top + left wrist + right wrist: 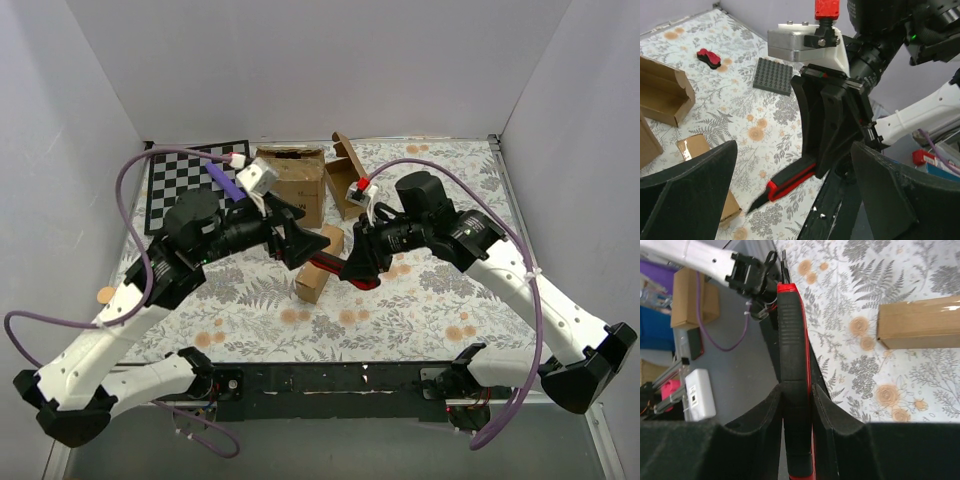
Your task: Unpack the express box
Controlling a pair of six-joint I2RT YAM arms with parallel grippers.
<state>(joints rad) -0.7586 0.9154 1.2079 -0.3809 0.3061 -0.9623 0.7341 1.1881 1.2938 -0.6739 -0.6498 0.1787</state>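
Note:
The express box, a small flat brown mailer taped shut, lies on the floral cloth between my two grippers. It also shows in the left wrist view and the right wrist view. My right gripper is shut on a red and black box cutter, whose blade points toward the box's near end. I cannot tell whether the blade touches the box. My left gripper is open and empty, just left of the box, its fingers spread wide facing the right gripper.
A large brown carton with black print stands at the back. Beside it is another small mailer, flap open. A chessboard lies back left. A grey studded plate and a small red and black object lie further off.

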